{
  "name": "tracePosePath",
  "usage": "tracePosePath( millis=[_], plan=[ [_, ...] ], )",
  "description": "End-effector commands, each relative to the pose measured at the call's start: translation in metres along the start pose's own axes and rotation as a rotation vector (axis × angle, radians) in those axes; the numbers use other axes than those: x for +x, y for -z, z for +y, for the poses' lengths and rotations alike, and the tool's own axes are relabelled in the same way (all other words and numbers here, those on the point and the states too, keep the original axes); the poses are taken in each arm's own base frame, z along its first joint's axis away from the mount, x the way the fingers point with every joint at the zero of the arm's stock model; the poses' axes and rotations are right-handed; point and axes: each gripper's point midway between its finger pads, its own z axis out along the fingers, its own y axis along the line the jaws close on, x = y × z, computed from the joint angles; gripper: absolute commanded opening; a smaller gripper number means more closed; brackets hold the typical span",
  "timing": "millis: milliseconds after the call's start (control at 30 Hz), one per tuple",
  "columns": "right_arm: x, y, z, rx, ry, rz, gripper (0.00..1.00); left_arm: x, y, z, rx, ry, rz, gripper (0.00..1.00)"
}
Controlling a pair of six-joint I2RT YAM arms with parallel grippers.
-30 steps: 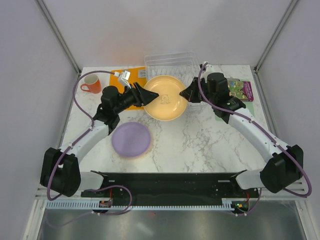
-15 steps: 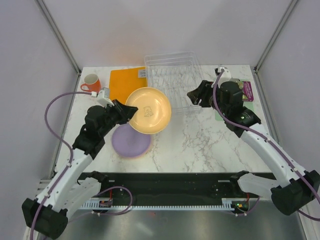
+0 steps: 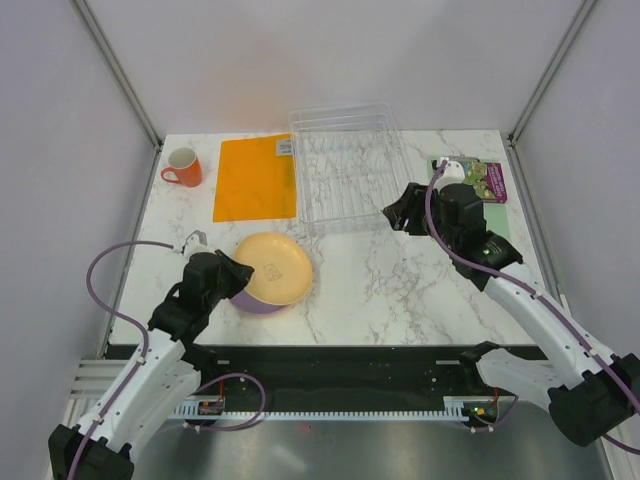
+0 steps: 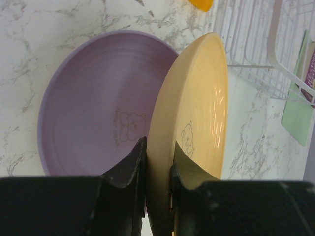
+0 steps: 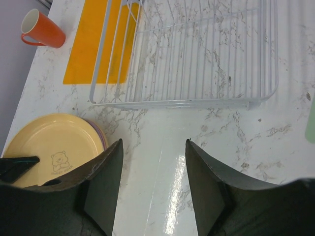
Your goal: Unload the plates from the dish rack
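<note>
Left gripper (image 4: 158, 147) is clamped on the near rim of the yellow-orange plate (image 4: 197, 113), one finger on each face, jaws only narrowly apart with the rim between them. The plate has a small bear print on its inner face. From the top view the left gripper (image 3: 232, 272) is at the front-left of the marble table (image 3: 400, 290), and the yellow-orange plate (image 3: 275, 268) sits over the purple plate (image 3: 252, 303), shifted right so only a purple sliver shows at the near-left edge. In the left wrist view the yellow-orange plate is tilted relative to the purple plate (image 4: 98, 108), which lies flat on the table, face up. Can't tell whether the two plates touch.

Right gripper (image 5: 153, 143) is partly open, nothing between the fingers. In the top view the right gripper (image 3: 400, 212) hovers over the marble just beside the near-right corner of the dish rack (image 3: 345, 160).

The dish rack is at the back centre of the table, clear walls, rows of thin wire dividers inside (image 5: 197, 54). An orange mat (image 3: 256, 178) lies flat just left of the rack, and an orange mug (image 3: 182, 167) stands upright left of the mat. A colourful printed card (image 3: 484, 180) lies right of the rack, behind the right arm.
</note>
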Motion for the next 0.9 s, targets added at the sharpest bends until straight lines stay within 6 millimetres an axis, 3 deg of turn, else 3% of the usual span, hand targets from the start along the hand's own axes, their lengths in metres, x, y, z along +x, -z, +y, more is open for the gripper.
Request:
tracePosePath(
  millis=[0, 400, 500, 533, 600, 733, 800, 833, 867],
  plan=[
    [-0.003, 0.004, 0.000, -0.004, 0.005, -0.018, 0.60, -0.015, 0.000, 0.003, -0.039, 0.115, -0.083, 0.02],
    [0.016, -0.006, -0.008, 0.008, 0.008, 0.027, 0.59, -0.006, 0.003, 0.042, -0.181, 0.163, -0.109, 0.02],
    [0.017, -0.007, -0.008, 0.010, 0.005, 0.030, 0.59, -0.004, 0.002, 0.044, -0.191, 0.160, -0.106, 0.21],
    [0.019, -0.007, -0.009, 0.011, 0.005, 0.035, 0.59, -0.004, 0.002, 0.045, -0.191, 0.156, -0.106, 0.37],
    [0.021, -0.007, -0.010, 0.012, 0.007, 0.037, 0.59, -0.004, 0.002, 0.045, -0.190, 0.144, -0.107, 0.42],
    [0.026, -0.008, -0.012, 0.017, 0.007, 0.047, 0.59, -0.007, 0.005, 0.043, -0.167, 0.136, -0.124, 0.80],
    [0.027, -0.009, -0.013, 0.018, 0.006, 0.048, 0.59, -0.007, 0.005, 0.044, -0.161, 0.135, -0.128, 0.88],
    [0.028, -0.009, -0.014, 0.021, 0.007, 0.050, 0.59, -0.008, 0.005, 0.044, -0.160, 0.137, -0.134, 0.99],
    [0.029, -0.010, -0.015, 0.023, 0.007, 0.054, 0.59, -0.007, 0.006, 0.045, -0.158, 0.135, -0.134, 1.00]
  ],
)
